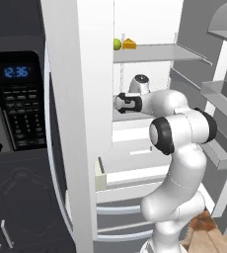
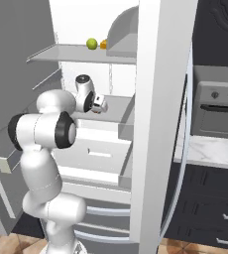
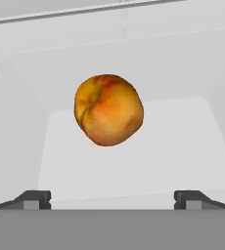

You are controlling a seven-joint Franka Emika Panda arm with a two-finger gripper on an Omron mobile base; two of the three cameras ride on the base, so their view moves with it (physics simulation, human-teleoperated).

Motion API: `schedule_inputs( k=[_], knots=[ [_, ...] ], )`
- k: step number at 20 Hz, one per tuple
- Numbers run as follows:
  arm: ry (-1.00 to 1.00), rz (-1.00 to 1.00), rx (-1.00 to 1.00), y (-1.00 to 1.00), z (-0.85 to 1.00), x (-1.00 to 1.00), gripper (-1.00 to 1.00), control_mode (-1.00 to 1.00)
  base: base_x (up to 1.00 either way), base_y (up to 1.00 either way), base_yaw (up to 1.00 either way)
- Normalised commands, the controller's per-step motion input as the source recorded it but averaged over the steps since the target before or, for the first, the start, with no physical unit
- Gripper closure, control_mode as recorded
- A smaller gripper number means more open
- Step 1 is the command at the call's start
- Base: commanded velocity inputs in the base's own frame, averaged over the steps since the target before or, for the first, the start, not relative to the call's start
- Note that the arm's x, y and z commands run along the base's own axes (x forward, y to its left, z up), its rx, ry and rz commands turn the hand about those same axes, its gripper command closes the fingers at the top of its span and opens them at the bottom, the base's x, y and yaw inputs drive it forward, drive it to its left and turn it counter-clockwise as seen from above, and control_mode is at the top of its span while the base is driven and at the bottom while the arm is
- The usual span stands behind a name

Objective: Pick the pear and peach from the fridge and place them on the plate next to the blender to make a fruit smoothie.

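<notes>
Hand view, item one: the peach [image 3: 108, 110] lies on a white shelf [image 3: 134, 161] inside the fridge [image 1: 81, 99], straight ahead of the gripper [image 3: 112, 199]; you see only the two dark fingertips [image 3: 35, 199], set wide apart with nothing between them. Item two: the pear [image 1: 117, 44] on the upper shelf [image 1: 160, 52], beside an orange wedge [image 1: 130, 44] that the door edge partly cuts off in the right base view. Item three: the arm, elbow bent, forearm reaching level into the middle shelf; its wrist hides the jaws in both base views.
</notes>
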Motion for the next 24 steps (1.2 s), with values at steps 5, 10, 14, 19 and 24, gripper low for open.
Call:
schedule_inputs(
  k=[5, 10, 14, 19, 24],
  knots=[
    [0.0, 0.0, 0.0, 0.0, -0.18, 0.44, -1.0, -1.0, 0.0, 0.0, 0.0],
    [0.0, 0.0, 0.0, 0.0, -0.24, 0.46, -1.0, -1.0, 0.0, 0.0, 0.0],
    [0.0, 0.0, 0.0, 0.0, -0.21, 0.43, -1.0, -1.0, 0.0, 0.0, 0.0],
    [0.0, 0.0, 0.0, 0.0, -0.21, 0.37, -1.0, -1.0, 0.0, 0.0, 0.0],
    [0.0, 0.0, 0.0, 0.0, -0.73, -0.39, 1.0, -1.0, 0.0, 0.0, 0.0]
  ],
)
